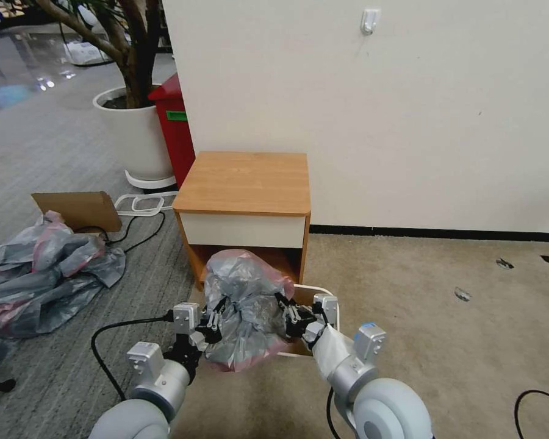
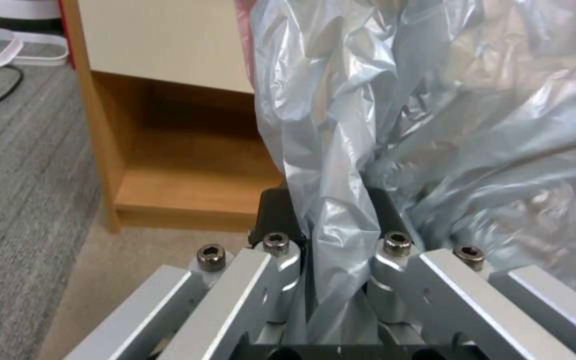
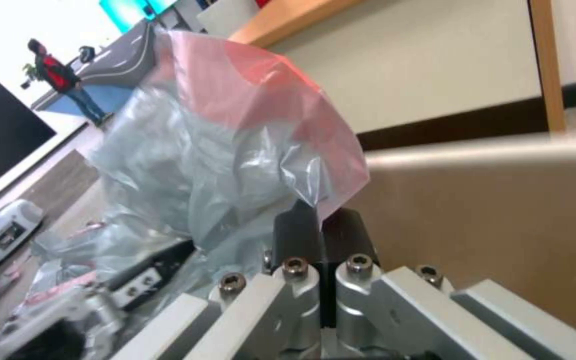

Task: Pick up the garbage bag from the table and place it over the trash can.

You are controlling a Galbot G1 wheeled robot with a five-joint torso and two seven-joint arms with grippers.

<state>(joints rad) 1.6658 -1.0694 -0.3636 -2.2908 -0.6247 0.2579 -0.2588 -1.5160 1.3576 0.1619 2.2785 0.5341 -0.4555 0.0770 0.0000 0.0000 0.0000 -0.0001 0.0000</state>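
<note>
Grey translucent film, wrinkled and rimmed in pink: the garbage bag [image 1: 245,308] hangs in the air, stretched between the left end effector [image 1: 208,322] and right end effector [image 1: 294,319], each clenched on a fold of it, above the beige trash can [image 1: 333,305]. Judged best practice: spread the mouth wide and lower evenly so the rolled rim catches the film
</note>
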